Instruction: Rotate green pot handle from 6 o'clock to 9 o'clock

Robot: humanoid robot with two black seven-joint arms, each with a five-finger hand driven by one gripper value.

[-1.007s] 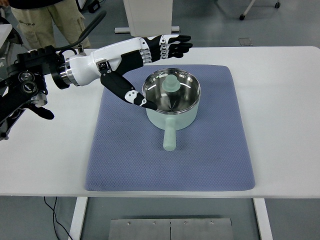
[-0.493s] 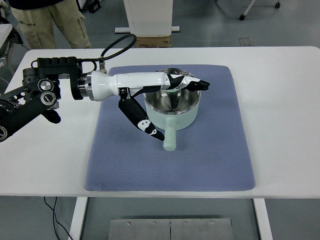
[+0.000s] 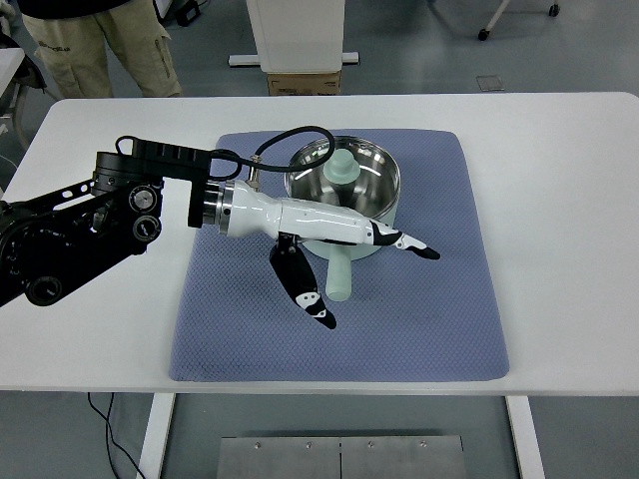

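A pale green pot point(image 3: 387, 196) with a steel inside and a green knob point(image 3: 342, 167) showing in it stands at the back middle of a blue-grey mat point(image 3: 419, 319). Its green handle point(image 3: 339, 282) points toward me, at 6 o'clock. My left hand point(image 3: 377, 286) reaches in from the left and lies across the pot's front wall, at the handle's root. It is open: the thumb point(image 3: 308, 295) hangs left of the handle, and the fingers point(image 3: 404, 241) stretch past it to the right. Whether the hand touches the handle I cannot tell.
The mat lies on a white table point(image 3: 569, 200). A black cable point(image 3: 290, 135) loops from my forearm up over the mat's back left. A person in khaki trousers point(image 3: 100, 45) stands beyond the table's back left corner. A white column and a cardboard box point(image 3: 303, 80) are behind the table.
My left hand has swung from behind the pot, over its top, down to its front side. The arm's base has lowered and moved right. The pot and handle have not moved.
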